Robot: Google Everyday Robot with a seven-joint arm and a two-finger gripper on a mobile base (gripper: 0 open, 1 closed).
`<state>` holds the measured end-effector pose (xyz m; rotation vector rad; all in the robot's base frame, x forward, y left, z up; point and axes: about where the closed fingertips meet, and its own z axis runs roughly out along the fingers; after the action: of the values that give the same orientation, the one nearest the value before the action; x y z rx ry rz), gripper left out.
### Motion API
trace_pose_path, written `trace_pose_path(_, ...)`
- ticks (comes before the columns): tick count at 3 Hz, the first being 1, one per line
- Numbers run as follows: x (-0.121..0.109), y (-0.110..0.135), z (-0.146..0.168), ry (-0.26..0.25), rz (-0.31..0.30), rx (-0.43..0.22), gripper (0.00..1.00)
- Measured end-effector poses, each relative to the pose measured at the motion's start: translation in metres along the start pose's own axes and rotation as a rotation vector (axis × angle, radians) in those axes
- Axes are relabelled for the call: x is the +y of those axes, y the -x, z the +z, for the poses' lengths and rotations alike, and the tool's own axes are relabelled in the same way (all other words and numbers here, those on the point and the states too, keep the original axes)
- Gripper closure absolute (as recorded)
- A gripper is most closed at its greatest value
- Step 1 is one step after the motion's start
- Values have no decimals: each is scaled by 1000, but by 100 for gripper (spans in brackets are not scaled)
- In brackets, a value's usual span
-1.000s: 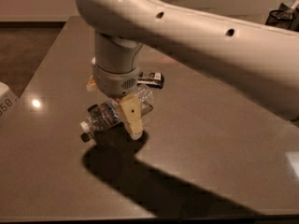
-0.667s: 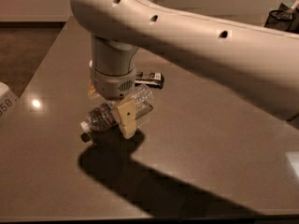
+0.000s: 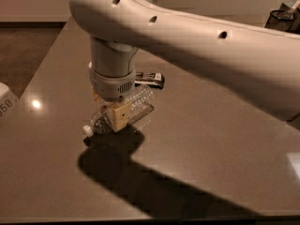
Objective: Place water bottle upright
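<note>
the bottle lies on its side a little left of the frame's centre, on the dark grey table. it runs on a slant, with its white cap at the lower left and its base toward the upper right. its clear ribbed body shows on both sides of the gripper, which is down over the bottle's middle, with a tan part covering the body there. whether the jaws are pinching the bottle or only standing around it cannot be told. above the gripper a pale grey wrist rises straight up and joins the thick white arm, which sweeps from the upper left across to the right edge of the frame. the arm throws a broad dark shadow on the table, from just under the cap down toward the bottom edge. just behind the bottle, partly hidden by the wrist, lies a small black thing with pale markings. a white object with printed digits sits at the left edge, and a bright glint shows on the table near it. a dark wire basket stands in the upper right corner.
</note>
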<state>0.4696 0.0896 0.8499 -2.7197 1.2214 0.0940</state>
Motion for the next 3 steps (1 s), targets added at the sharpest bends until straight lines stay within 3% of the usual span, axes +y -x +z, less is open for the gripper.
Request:
trace_pose_path(1,-4,-5,-20,-35,39,-32,95)
trace_pose_path(3,-16,-44,-95,-136,267,-262,100)
